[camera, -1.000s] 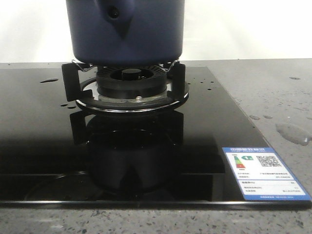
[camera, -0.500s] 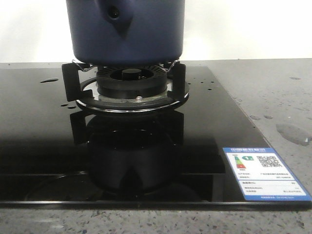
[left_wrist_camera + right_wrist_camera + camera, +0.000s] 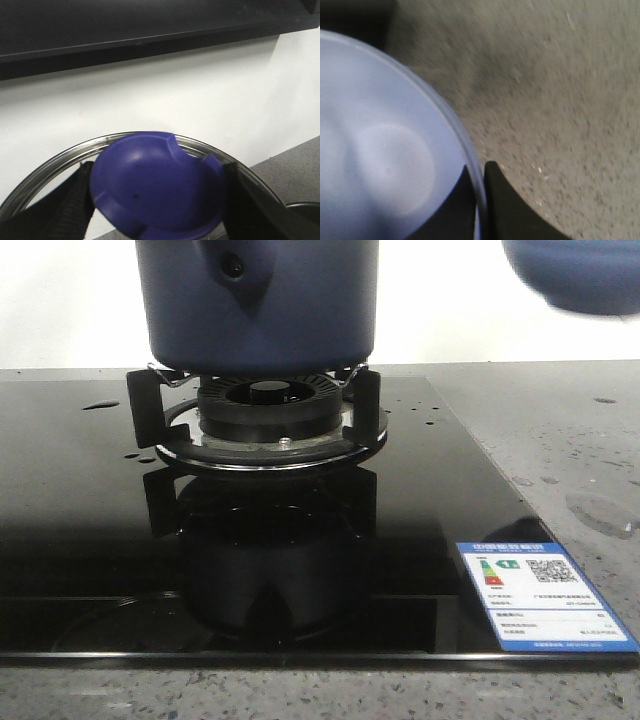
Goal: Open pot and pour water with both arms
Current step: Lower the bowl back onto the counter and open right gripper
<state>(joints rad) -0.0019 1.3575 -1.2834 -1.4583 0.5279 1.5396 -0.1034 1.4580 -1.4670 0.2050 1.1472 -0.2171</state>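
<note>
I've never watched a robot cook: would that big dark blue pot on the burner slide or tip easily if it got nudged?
The pot is probably stiff and fairly heavy. It looks wide and straight-sided, so unlikely to tip. It rests only on the burner's narrow prongs, so it might slide. Drops of water nearby suggest slippery surfaces.

Grey speckled counter (image 3: 560, 420), black glass hob (image 3: 80, 540) on it, water (image 3: 600, 512) puddle at rt

left gripper (image 3: 155, 200): dark fingers (image 3: 67, 205) show at the lower left and lower right of the left wrist frame, spread wide, clamped on a blue knob (image 3: 155, 192). right gripper (image 3: 481, 200): two dark fingers (image 3: 507, 205) at the bottom centre of the right wrist frame, pinched together on a thin bowl rim (image 3: 470, 150). neither arm visible in the front frame.
</note>
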